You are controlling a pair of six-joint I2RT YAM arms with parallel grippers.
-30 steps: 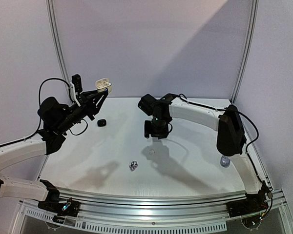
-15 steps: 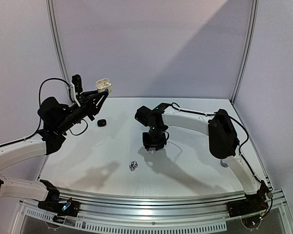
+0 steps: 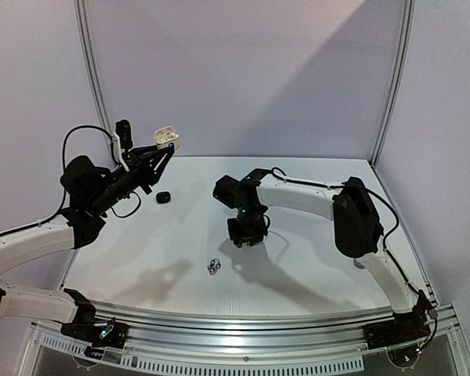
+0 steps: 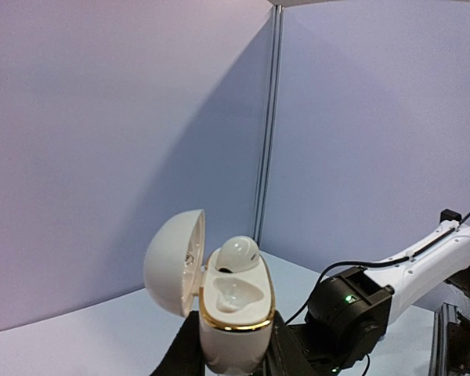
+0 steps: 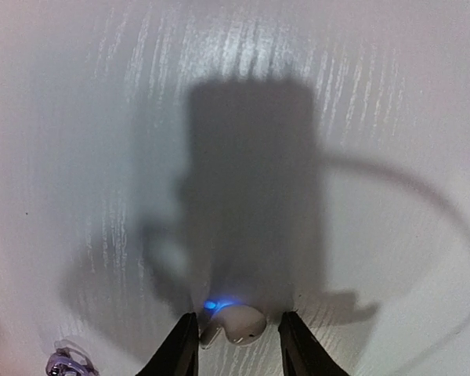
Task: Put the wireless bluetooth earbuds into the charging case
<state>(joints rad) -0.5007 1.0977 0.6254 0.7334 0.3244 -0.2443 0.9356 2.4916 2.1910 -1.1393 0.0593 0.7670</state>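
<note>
Earbud loading looks half done: 1 seated earbud (image 4: 239, 254) sits in the open charging case (image 4: 233, 309) clenched by the left gripper (image 4: 233, 352), its 2nd slot empty, while well below the case the right gripper (image 5: 236, 319) straddles 1 loose earbud (image 5: 241, 327), grasp unclear.

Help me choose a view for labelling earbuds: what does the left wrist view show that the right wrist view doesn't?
Left wrist only: the open charging case in the left gripper, one seated earbud in a well, the other well empty, the right arm beyond. Right wrist only: a loose earbud on the table between the right gripper's fingers, a silvery metal trinket at the lower left corner. Both: the pale table and dark fingers at the bottom edge.
</note>
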